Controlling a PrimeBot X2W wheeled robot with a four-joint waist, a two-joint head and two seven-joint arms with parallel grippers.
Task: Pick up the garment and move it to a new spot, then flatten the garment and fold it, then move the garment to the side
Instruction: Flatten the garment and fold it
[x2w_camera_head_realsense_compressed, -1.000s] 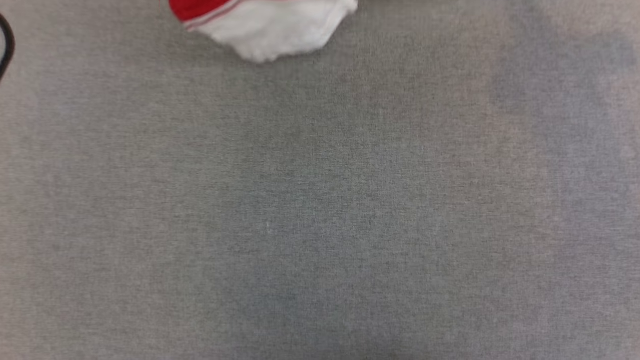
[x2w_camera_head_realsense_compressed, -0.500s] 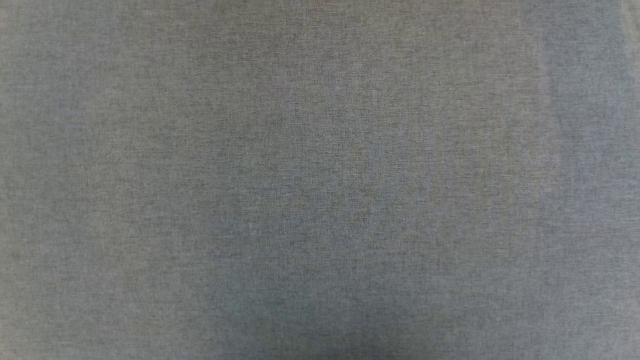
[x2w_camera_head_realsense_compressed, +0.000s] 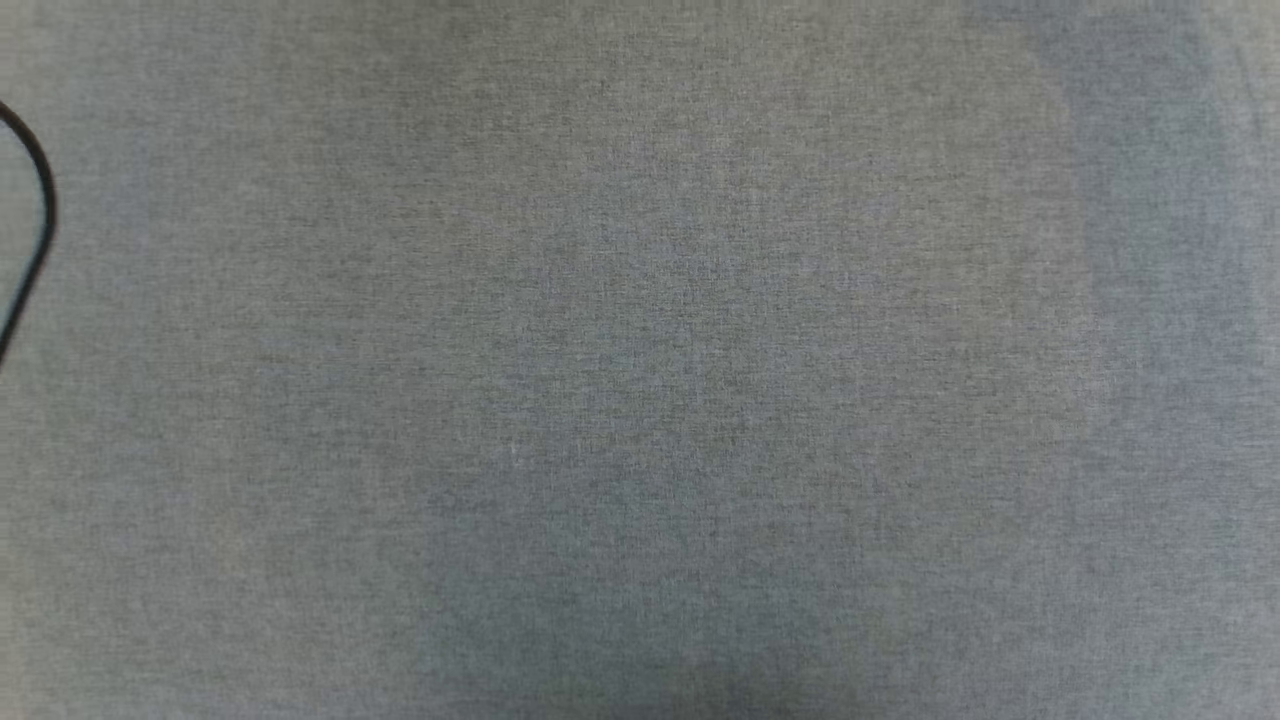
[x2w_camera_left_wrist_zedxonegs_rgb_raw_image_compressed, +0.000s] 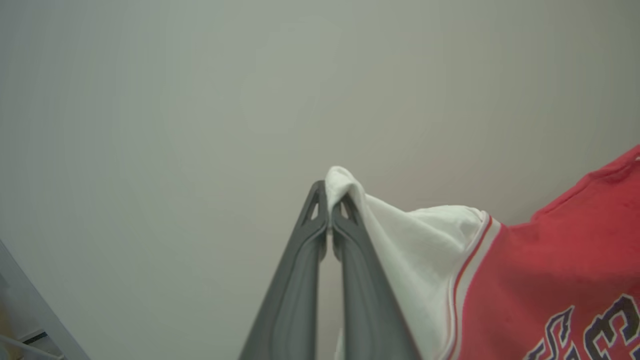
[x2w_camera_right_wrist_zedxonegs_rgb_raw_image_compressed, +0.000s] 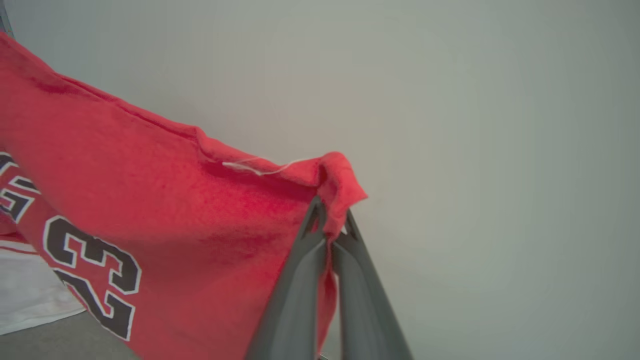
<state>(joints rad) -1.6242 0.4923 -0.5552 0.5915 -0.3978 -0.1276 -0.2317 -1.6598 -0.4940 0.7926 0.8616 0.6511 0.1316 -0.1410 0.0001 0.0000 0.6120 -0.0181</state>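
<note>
Right now you hold the shirt (x2w_camera_left_wrist_zedxonegs_rgb_raw_image_compressed: 550, 270) in the air over the grey surface (x2w_camera_head_realsense_compressed: 640, 400), the left gripper (x2w_camera_left_wrist_zedxonegs_rgb_raw_image_compressed: 330, 210) clamped on the tip of its white sleeve (x2w_camera_left_wrist_zedxonegs_rgb_raw_image_compressed: 415, 250) and the right gripper (x2w_camera_right_wrist_zedxonegs_rgb_raw_image_compressed: 330, 220) pinched tight on a corner of its red hem (x2w_camera_right_wrist_zedxonegs_rgb_raw_image_compressed: 340, 175). Both are thin nips of cloth, so pulling the arms apart too hard could, I judge, tug a corner free and drop it in a heap. A second ago the sleeve dipped in at the head view's top edge; now a black cable (x2w_camera_head_realsense_compressed: 45, 210) curves lower at the surface's left edge, so the cable likely shifted.
</note>
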